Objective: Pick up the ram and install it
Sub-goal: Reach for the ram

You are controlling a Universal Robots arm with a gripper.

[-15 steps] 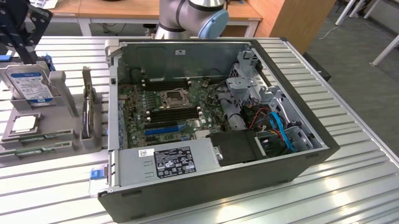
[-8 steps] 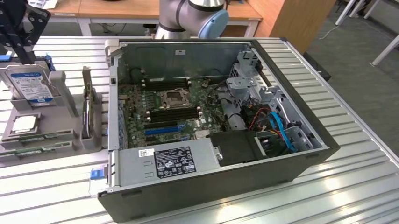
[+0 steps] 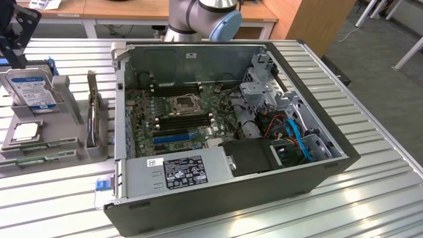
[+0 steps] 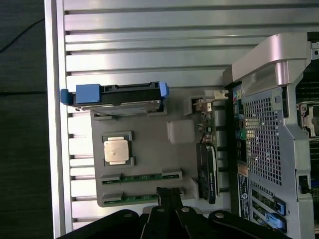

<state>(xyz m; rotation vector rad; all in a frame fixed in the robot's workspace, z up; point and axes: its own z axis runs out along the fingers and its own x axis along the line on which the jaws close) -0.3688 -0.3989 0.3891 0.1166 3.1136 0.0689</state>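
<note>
Two green ram sticks lie side by side in the grey holder [image 4: 149, 134] on the table, one [image 4: 142, 177] [image 3: 41, 146] beside the other [image 4: 133, 198] [image 3: 36, 161]. My gripper [image 4: 168, 191] hangs above that holder, its black fingers pressed together and holding nothing; their tips line up over the end of the outer stick. In the exterior view the gripper [image 3: 17, 42] shows as a black body at the far left, above the hard drive. The open computer case [image 3: 317, 173] holds the motherboard with black memory slots [image 3: 185, 119].
The holder also carries a hard drive in a blue caddy [image 4: 119, 94] [image 3: 29, 91], a square silver processor chip [image 4: 118, 151] [image 3: 26, 131] and an upright expansion card [image 4: 208, 169] [image 3: 94, 116]. A power supply [image 3: 178, 171] sits in the case. The slatted metal table [image 3: 59, 198] surrounds it.
</note>
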